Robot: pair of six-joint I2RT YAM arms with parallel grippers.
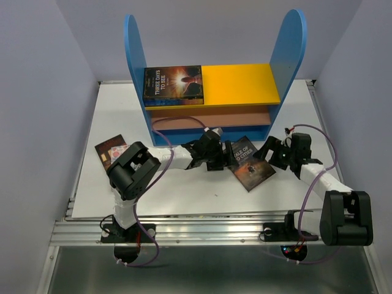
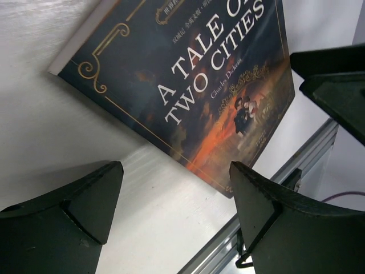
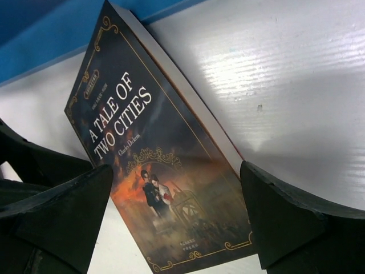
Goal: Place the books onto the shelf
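White counter (image 1: 184, 196), left edge: colourful picture-cover paperbacks (image 1: 110, 150) lie unshelved.
Blue-sided wooden shelf (image 1: 133, 55), far edge: dark Three Days to See paperback (image 1: 173, 82) flat on its yellow board.
Left end effector (image 2: 175, 171): spread, empty.
Dark Tale of Two Cities paperback (image 1: 250, 164): flat mid-counter, flanked for pickup.
Right end effector (image 3: 177, 168): spread, empty.

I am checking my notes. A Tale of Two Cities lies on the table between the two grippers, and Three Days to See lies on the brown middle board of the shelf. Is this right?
Not quite. Three Days to See lies on the yellow top board, at its left end, as the top external view shows. The rest is right.
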